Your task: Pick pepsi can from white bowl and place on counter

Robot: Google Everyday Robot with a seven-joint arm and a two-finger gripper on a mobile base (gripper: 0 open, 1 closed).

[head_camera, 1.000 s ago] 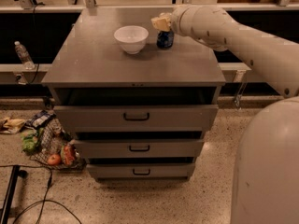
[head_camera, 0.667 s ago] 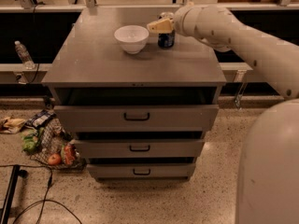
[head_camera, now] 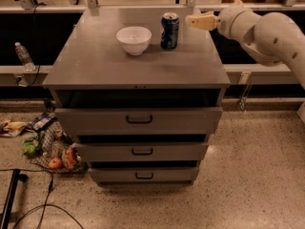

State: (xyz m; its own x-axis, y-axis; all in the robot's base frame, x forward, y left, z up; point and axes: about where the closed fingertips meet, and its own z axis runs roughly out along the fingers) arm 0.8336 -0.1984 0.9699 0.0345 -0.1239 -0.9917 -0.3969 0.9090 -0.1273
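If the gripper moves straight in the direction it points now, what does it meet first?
Probably the pepsi can, standing on the counter close beside the gripper; depth is unclear.

**Q:** From where does the single view look?

**A:** From above and in front of the cabinet, tilted downward and facing the drawer fronts. The counter fills the upper half and the floor the lower.

**Q:** How near is it?

**A:** Mid-range, with the whole cabinet in frame. The arm enters at the right edge, and the end effector hangs at the counter's rear right, just beside the pepsi can.
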